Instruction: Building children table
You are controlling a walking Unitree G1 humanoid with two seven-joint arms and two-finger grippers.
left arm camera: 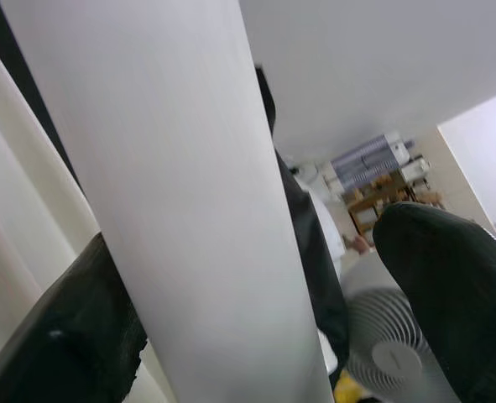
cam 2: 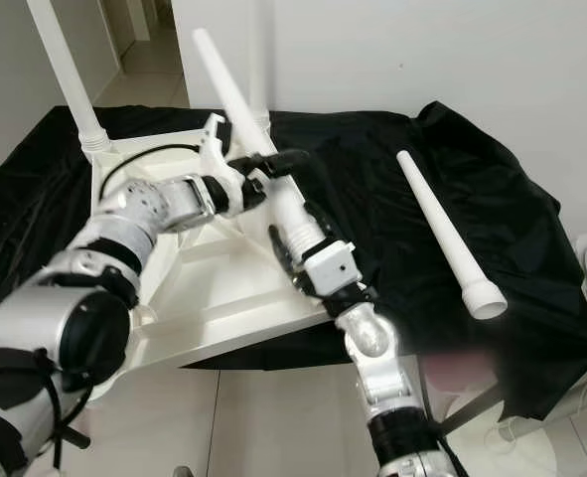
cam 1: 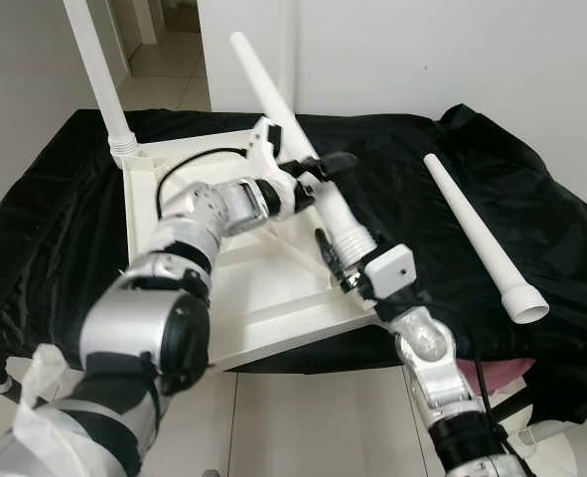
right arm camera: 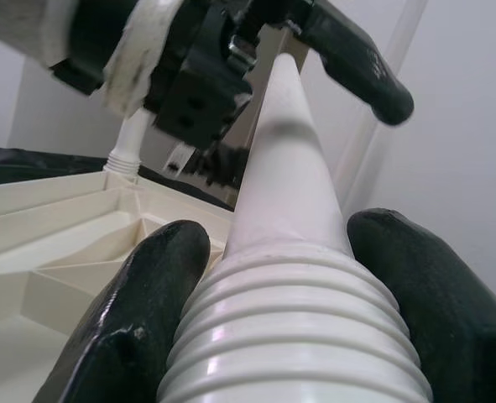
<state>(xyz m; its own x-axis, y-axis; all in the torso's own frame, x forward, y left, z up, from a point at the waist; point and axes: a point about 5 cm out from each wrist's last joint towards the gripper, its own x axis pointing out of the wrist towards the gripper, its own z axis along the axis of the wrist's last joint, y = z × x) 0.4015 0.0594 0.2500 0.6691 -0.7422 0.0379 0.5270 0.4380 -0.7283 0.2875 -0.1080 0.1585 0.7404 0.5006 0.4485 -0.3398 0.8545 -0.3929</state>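
Note:
A white table top (cam 1: 273,298) lies upside down on a black cloth. One white leg (cam 1: 99,79) stands upright in its far-left corner. A second white leg (cam 1: 273,94) leans tilted above the top's right side. My right gripper (cam 1: 339,248) is shut on its ribbed screw end (right arm camera: 298,336), one finger (right arm camera: 138,319) pressed on each side. My left gripper (cam 1: 318,171) straddles the shaft (left arm camera: 172,210) higher up; one finger touches it and the other finger (left arm camera: 449,285) stands off with a gap. A third leg (cam 1: 477,234) lies loose on the cloth to the right.
The black cloth (cam 1: 541,199) covers a low surface that ends at a tiled floor (cam 1: 303,417) in front of me. A white wall stands close behind. A doorway opens at the far left. A pink object (cam 1: 531,373) sits under the cloth's right edge.

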